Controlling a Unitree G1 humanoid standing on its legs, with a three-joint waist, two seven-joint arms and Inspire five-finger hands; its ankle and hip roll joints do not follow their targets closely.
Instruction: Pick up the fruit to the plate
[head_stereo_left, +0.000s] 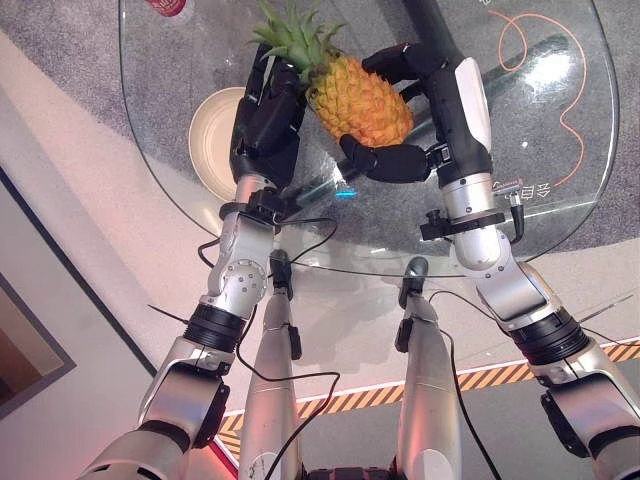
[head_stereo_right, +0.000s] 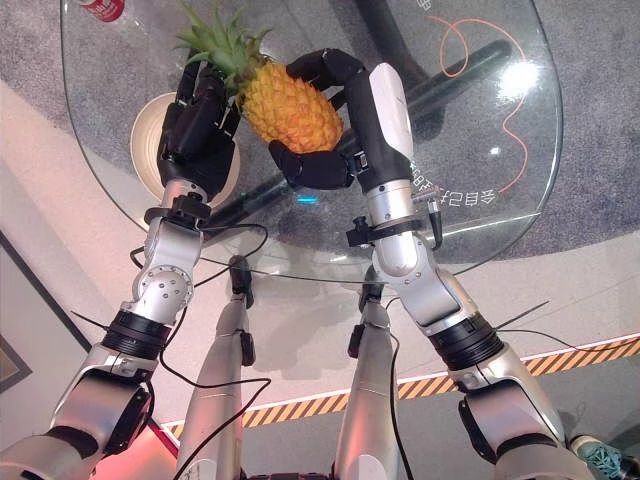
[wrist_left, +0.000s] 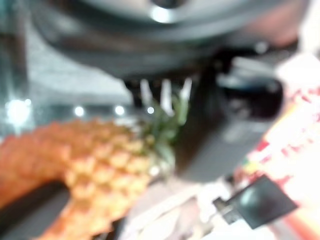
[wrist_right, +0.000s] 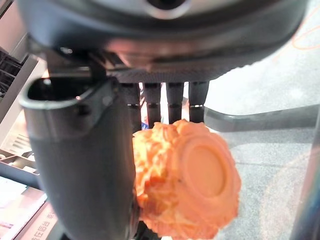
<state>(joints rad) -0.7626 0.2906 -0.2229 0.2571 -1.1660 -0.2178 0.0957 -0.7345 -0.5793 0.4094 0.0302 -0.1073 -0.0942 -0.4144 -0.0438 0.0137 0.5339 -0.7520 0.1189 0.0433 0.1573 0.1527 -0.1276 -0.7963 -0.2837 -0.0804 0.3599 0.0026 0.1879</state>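
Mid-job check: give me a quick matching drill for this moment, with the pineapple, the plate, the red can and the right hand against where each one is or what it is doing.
Things:
1. pineapple
2. plate
3. red can
4. right hand

States:
A. at the glass table's far left edge
B. curled round the fruit's body
C. held in the right hand
D. bare, beside the left hand

Pairs: 1-C, 2-D, 3-A, 4-B

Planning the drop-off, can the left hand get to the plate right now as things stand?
Probably yes: the left hand sits right beside the cream plate, nothing between them. But it rests at the pineapple crown while the right hand grips the body.
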